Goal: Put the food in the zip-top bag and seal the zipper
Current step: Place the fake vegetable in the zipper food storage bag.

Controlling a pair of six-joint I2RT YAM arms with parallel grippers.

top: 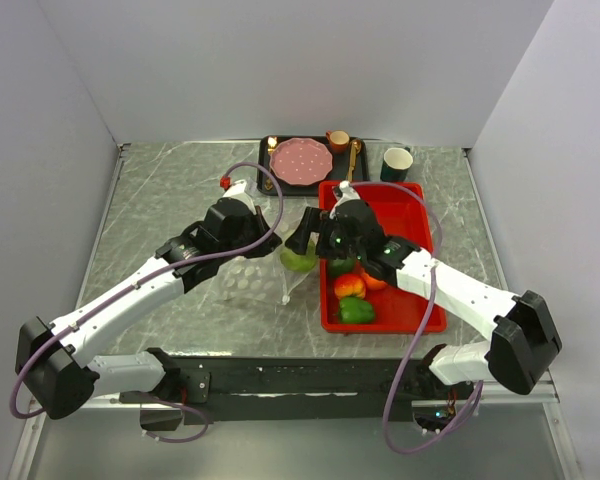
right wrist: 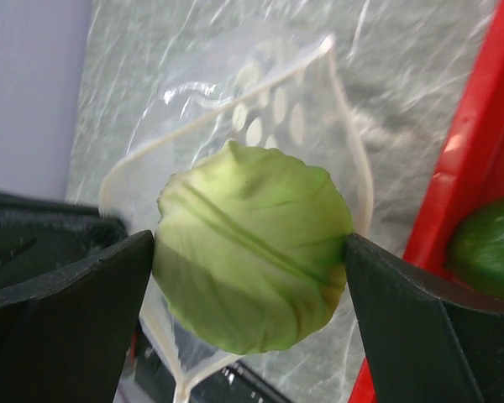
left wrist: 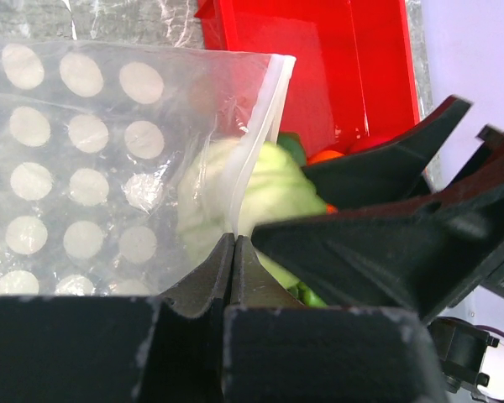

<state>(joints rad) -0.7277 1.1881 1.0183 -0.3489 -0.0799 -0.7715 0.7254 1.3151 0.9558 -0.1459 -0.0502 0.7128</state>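
Left gripper point(left wrist: 233, 243): the black fingers are pressing flat together, pinching the zipper point(left wrist: 265, 126), a narrow, milky white strip. They are holding up one lip of the zip-top bag point(left wrist: 84, 168). The bag is thin, clear, crinkly film printed with rows of pale round dots, and it is sagging onto the marbled grey table point(top: 170, 190) just left of the red tray point(top: 420, 310).

Right gripper point(right wrist: 250, 239): the jaws are standing spread wide at the bag's mouth. The pale green cabbage point(right wrist: 252, 260) is sitting between them; it is rounded, matte and ribbed with a raised vein. Each wedge-shaped fingertip point(right wrist: 143, 252) is touching a side of it. I cannot tell whether they are squeezing it or only resting against it.

In the right wrist view the white rim is looping open behind and below the cabbage. In the left wrist view part of the cabbage is showing through the film.

The tray is glossy, hard red plastic with straight walls. The red-yellow fruit point(top: 350, 287) and the green pepper point(top: 357, 311) are lying in it with other pieces that I am not making out clearly. At the back, a scalloped pink plate point(top: 300, 160) is sitting on a dark tray.
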